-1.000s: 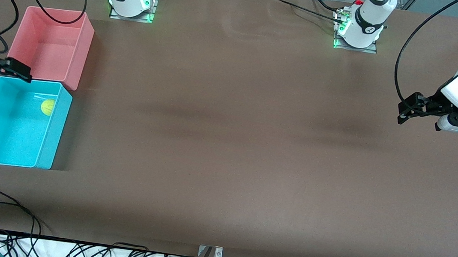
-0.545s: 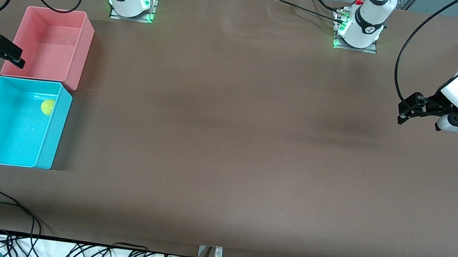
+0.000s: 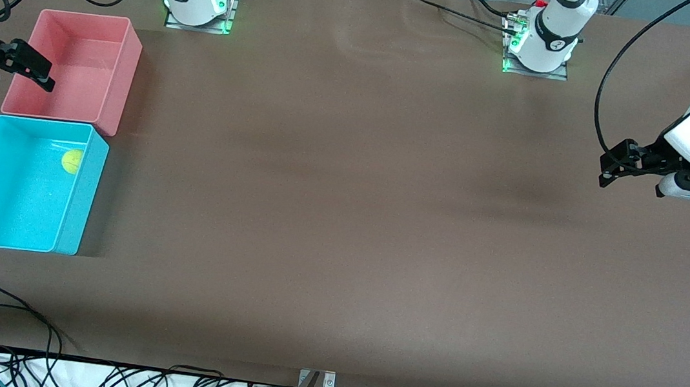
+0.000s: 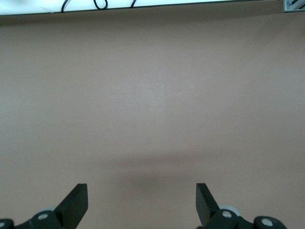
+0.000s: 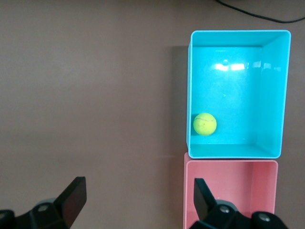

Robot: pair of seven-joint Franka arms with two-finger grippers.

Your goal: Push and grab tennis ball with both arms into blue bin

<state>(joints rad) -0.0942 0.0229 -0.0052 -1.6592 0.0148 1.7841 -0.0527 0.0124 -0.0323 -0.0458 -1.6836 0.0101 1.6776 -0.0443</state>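
Table [image 3: 342,219] of brown colour carries everything, and the 2 white arms stand at its edge away from the front camera. Left arm waits: the left gripper [image 3: 611,165] hangs over bare table at the left arm's end, its jaws wide apart and holding nothing. At the right arm's end sit 2 tubs touching each other, the pink bin [image 3: 126,65] and, nearer to the front camera, the blue bin [image 3: 79,215]. The right gripper [image 3: 25,63] is high up by the pink bin's wall facing the table's middle, jaws also fully apart and empty. The tennis ball [image 3: 71,161] lies inside the blue bin, on its floor against the wall facing the table's middle, near the corner next to the pink bin. I judge the placing is done and the step in hand is retreat; the next move calls only for bringing the right arm to rest.
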